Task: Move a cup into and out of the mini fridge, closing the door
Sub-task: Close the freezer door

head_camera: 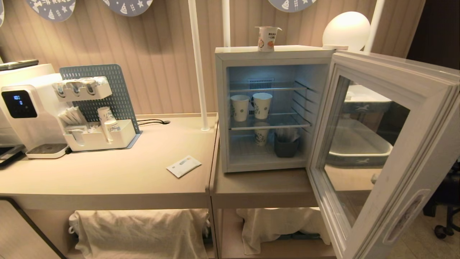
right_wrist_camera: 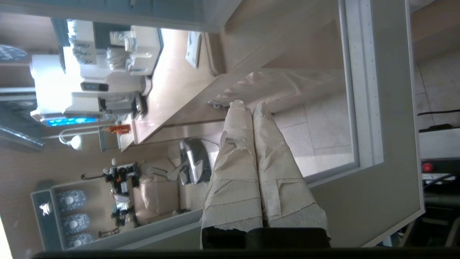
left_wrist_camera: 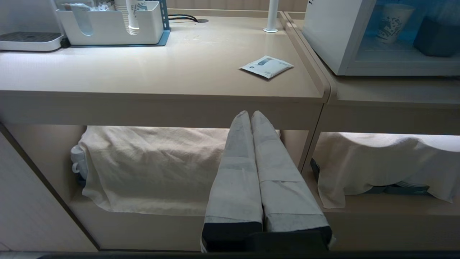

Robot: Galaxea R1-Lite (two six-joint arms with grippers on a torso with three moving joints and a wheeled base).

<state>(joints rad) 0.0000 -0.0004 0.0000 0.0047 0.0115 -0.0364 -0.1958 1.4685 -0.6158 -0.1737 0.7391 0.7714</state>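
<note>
Atop boxy white mini fridge (head_camera: 221,108): tapered foil-lidded cup (head_camera: 267,39); glass door (head_camera: 373,151) open; both grippers pressed together.

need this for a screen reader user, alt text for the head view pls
A white boxy mini fridge stands on a beige counter with its glass-windowed door swung wide open; a small white tapered cup with an orange label sits on top, and taller white paper cups stand on its glass shelves.

Smooth matt beige table (head_camera: 107,180); glossy white plastic mini fridge (head_camera: 221,108) with glass shelves (head_camera: 269,124); glass-paned door (head_camera: 363,151); foil-lidded cup (head_camera: 267,39); crumpled cloth (head_camera: 140,230) beneath.
</note>
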